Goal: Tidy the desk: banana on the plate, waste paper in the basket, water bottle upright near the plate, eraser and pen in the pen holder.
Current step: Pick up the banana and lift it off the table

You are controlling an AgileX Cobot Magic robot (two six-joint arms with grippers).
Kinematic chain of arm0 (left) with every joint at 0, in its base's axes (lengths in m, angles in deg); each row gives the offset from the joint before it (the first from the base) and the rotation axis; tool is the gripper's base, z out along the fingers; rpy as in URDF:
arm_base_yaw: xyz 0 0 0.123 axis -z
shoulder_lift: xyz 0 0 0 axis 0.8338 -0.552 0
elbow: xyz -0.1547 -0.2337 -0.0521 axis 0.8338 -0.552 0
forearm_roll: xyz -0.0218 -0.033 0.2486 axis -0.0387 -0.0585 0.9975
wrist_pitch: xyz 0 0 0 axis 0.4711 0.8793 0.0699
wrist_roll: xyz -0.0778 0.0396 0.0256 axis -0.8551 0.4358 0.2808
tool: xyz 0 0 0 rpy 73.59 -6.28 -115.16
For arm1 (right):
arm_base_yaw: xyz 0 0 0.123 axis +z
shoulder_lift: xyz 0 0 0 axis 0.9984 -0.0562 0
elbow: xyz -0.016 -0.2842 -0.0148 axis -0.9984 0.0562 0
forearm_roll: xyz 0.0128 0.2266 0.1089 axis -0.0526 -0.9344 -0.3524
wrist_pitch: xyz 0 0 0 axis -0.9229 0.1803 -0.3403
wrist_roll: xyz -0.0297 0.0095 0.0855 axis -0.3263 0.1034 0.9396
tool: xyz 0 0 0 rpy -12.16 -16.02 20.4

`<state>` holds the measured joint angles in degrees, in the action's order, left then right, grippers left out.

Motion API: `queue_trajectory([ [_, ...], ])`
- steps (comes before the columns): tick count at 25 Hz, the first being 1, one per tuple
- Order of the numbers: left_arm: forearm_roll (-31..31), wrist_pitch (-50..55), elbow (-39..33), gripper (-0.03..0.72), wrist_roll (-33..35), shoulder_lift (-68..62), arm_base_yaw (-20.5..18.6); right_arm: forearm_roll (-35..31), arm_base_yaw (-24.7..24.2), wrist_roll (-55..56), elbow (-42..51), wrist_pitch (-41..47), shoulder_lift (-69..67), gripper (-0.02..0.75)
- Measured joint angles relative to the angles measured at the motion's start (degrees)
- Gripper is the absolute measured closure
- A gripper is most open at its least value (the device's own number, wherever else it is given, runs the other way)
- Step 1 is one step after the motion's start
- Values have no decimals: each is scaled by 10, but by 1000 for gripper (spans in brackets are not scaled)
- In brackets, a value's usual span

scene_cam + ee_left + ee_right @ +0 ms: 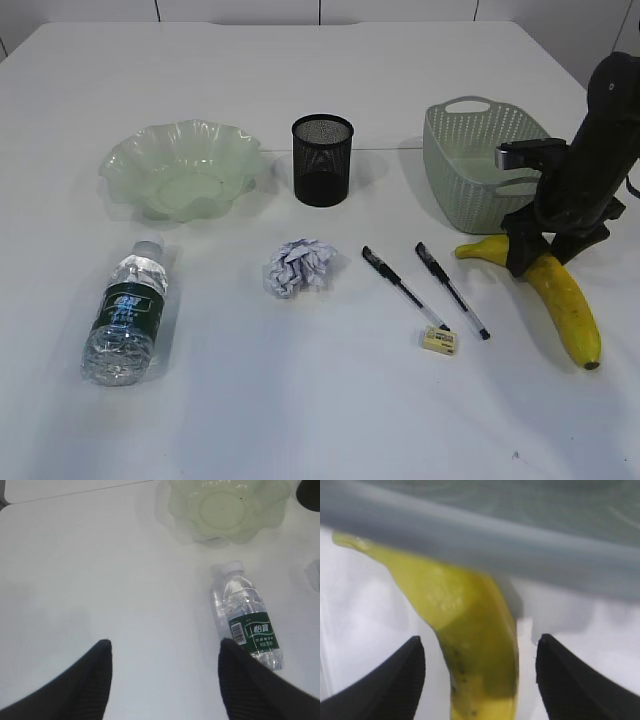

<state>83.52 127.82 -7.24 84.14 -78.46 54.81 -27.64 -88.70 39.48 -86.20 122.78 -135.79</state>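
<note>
Evidently the banana (pixel 560 295) is the thing in hand first: it lies on the table (pixel 320 420) at the near right, stem end pointing left toward the foot of the basket (pixel 480 160), blossom end nearest the camera. The right gripper (pixel 530 262) stands over its stem half, and the right wrist view shows the jaws apart with the fruit running up between the two fingers (pixel 395 680); neither pad visibly presses the peel, so I judge this a straddle before closing, not yet a grip. The spot is probably chosen because the basket's wall crowds the stem itself, leaving the thicker body just nearer as the clear place to pinch.

To the left of the banana two pens (pixel 425 285) lie slanted and roughly parallel, with the eraser (pixel 440 340) just beside the near tip of the left one. Farther left sits the crumpled waste paper (pixel 298 266), and at the near left the water bottle (pixel 127 315) lies on its side, cap toward the plate (pixel 180 168). The plate holds nothing, which suits the banana's long carry across the table. The mesh pen holder (pixel 322 160) stands between plate and basket at the far side.

The left gripper (pixel 162 652) hangs above bare table with its jaws apart and nothing between them, the bottle just to its right, likely its own first job.
</note>
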Motion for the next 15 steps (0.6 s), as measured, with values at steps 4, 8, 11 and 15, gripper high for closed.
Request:
queue_trajectory([
  [4, 0, 0, 0, 218, 0, 0, 0, 1, 0, 0, 0, -1, 0, 237],
  [8, 0, 0, 0, 219, 0, 0, 0, 1, 0, 0, 0, -1, 0, 330],
  [11, 0, 0, 0, 221, 0, 0, 0, 3, 0, 0, 0, -1, 0, 408],
  [15, 0, 0, 0, 222, 0, 0, 0, 19, 0, 0, 0, -1, 0, 438],
])
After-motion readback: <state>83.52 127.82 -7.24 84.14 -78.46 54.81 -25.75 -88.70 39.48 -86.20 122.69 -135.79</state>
